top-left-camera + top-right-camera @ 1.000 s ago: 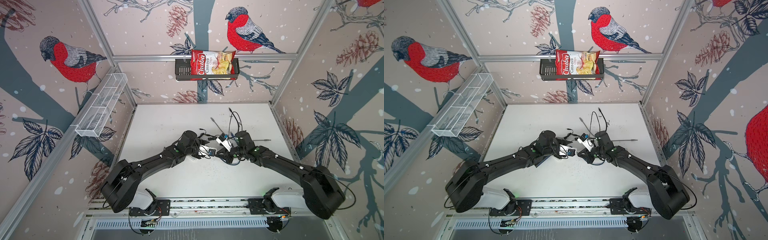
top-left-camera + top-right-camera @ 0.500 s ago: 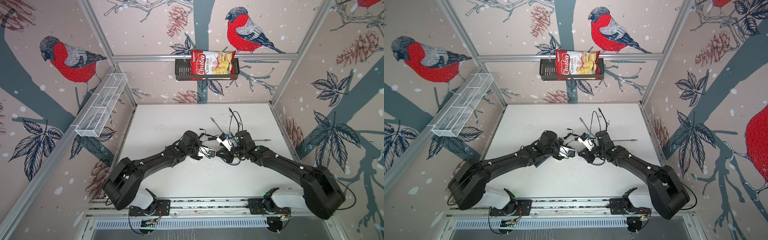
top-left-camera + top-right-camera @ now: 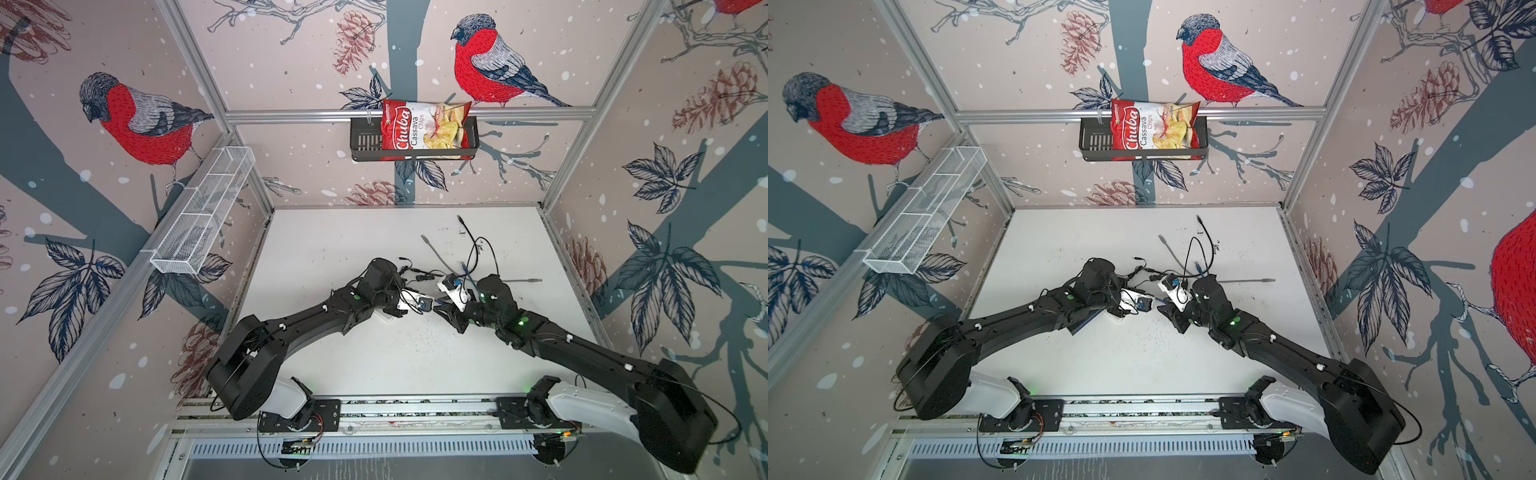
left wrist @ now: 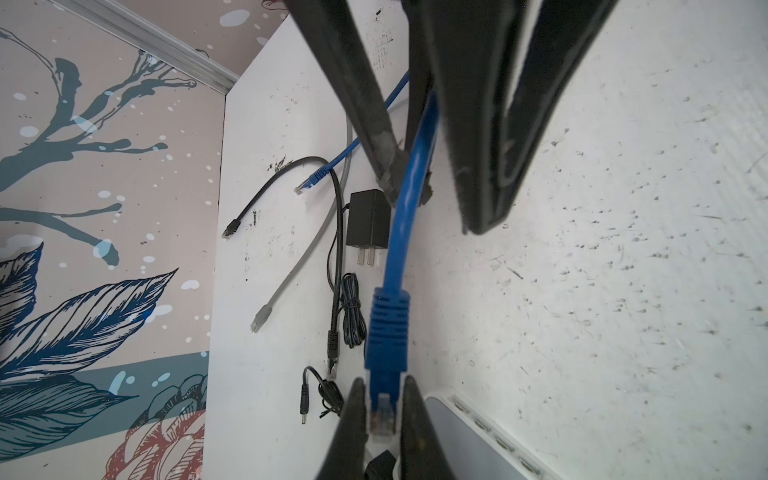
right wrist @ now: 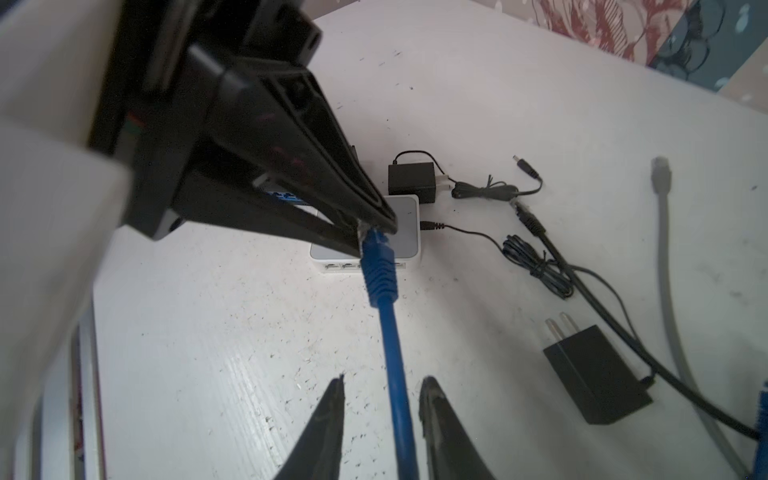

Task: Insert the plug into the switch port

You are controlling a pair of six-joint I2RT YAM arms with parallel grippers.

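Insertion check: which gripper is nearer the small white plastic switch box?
Left. Left gripper, pinching the blue Ethernet plug, sits at the switch box; right gripper straddles the blue cable farther back.

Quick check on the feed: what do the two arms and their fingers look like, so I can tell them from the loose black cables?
Both the left arm and right arm are black, boxy at the shoulders, with white base sections, small green lights and thin black cable loops. The fingers are black wedges tapering to scuffed grey tips.
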